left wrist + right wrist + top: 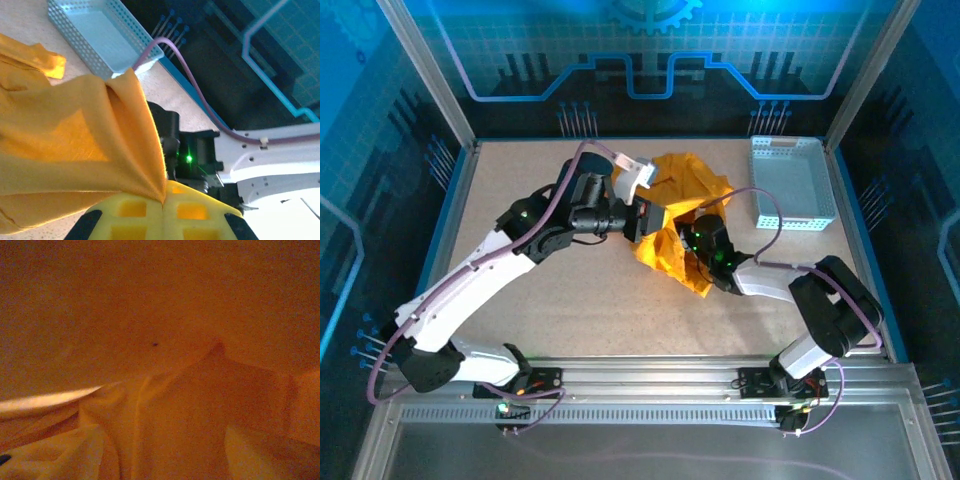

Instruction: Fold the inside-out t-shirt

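The orange-yellow inside-out t-shirt (pixel 692 190) lies bunched at the middle back of the table. My left gripper (pixel 165 201) is shut on a pinch of its fabric (pixel 75 145), which fans up and away from the yellow pads. From above, that gripper (pixel 653 220) sits at the shirt's left side. My right arm's wrist (pixel 713 244) pushes into the shirt from the lower right. My right gripper (pixel 165 460) is inside the shirt, with dim orange cloth (pixel 160 310) all around it. Its pale fingers (pixel 60 455) stand wide apart, open, with loose folds between them.
A pale perforated plastic basket (pixel 792 185) stands at the back right, close to the shirt; its rim (pixel 75 37) shows in the left wrist view. The right arm's white link (pixel 270 155) lies just beyond the left gripper. Metal frame posts and a raised edge bound the table.
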Available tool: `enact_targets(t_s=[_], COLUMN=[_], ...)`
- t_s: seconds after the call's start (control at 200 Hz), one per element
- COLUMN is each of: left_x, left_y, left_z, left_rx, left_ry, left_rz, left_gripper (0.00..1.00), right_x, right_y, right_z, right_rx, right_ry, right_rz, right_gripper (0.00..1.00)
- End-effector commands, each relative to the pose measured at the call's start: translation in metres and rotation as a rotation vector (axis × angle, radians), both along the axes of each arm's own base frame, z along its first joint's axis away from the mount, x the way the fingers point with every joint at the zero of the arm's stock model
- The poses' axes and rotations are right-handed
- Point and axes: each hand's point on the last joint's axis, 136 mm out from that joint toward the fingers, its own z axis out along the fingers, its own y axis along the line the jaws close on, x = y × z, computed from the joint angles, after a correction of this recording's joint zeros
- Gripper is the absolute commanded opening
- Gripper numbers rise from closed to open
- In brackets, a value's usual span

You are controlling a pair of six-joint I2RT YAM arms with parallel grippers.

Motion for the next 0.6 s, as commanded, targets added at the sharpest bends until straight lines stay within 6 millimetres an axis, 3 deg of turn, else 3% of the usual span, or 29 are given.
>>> enact_targets(t_s=[0.0,0.11,0.22,0.365,0.495,0.595], left_x=[-0.021,-0.028,-0.024,-0.006,0.018,0.035], left_y=[-0.009,-0.014,-0.023,-0.033,-0.032,-0.026], left_z=[0.004,0.013,0.026,0.036,0.028,0.017], left_rx=[0.012,-0.031,-0.099,-0.131,-0.040,0.019], left_ry=[-0.047,-0.045,-0.029,0.001,0.011,0.035], left_rz=[-0.112,-0.148,-0.141,-0.071,0.030,0.101], left_gripper=[0.05,0.05,0.04,0.02,0.02,0.03], right_x=[0.005,0.009,0.005,-0.007,-0.023,-0.034], right_y=[-0.010,0.001,0.037,0.078,0.092,0.086], right_z=[0.006,0.005,0.001,-0.009,-0.004,0.002], right_rx=[0.011,-0.036,-0.157,-0.174,-0.240,-0.246], right_ry=[0.018,0.008,-0.068,-0.156,-0.224,-0.249], right_rz=[-0.077,-0.062,0.029,0.149,0.135,0.064], right_gripper=[0.66,0.66,0.67,0.67,0.68,0.68])
